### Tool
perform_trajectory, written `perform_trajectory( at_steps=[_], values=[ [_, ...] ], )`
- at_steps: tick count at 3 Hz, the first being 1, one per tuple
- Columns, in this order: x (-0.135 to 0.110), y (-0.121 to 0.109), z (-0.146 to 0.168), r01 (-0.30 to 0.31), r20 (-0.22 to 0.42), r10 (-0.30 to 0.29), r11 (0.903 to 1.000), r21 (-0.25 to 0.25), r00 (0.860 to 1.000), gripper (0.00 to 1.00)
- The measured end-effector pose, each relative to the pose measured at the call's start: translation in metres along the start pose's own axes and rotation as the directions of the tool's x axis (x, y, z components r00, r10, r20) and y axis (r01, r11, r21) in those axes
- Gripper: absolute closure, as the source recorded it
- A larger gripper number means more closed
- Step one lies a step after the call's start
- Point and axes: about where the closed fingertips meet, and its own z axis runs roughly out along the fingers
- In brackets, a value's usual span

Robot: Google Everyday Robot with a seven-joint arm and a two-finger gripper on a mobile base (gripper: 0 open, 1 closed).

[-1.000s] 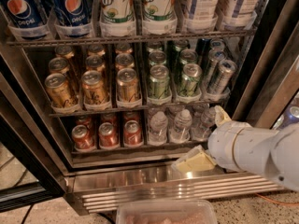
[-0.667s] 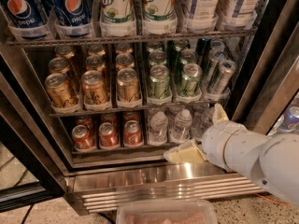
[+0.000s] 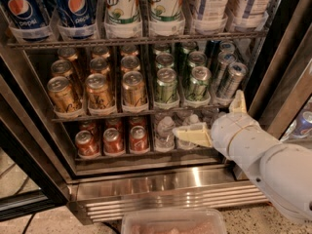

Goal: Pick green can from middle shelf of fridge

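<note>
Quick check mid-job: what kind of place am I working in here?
Probably a shop or break-room drinks corner: a commercial fridge with a steel grille, Pepsi cans racked on top, and rows of gold cans and green cans on the middle shelf. The hand is open, at lower right.

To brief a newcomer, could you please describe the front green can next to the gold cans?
In the fridge, find the middle shelf, the rack of small cans under the big cans. The green can stands frontmost in the fourth lane from the left, up-left of the robot's open hand. Gold cans sit to its left, another green can to its right.
</note>
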Motion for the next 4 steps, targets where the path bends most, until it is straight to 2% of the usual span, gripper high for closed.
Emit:
perform_trajectory(
  at_steps=[1, 3, 4],
  values=[
    [0.0050, -0.0223, 0.0032, -0.050, 0.050, 0.046, 0.9954, 0.082, 0.998, 0.00],
    [0.0049, -0.0223, 0.0033, -0.050, 0.050, 0.046, 0.9954, 0.082, 0.998, 0.04],
    [0.0053, -0.0230, 0.0090, -0.048, 0.058, 0.043, 0.9947, 0.090, 0.997, 0.21]
  ],
)
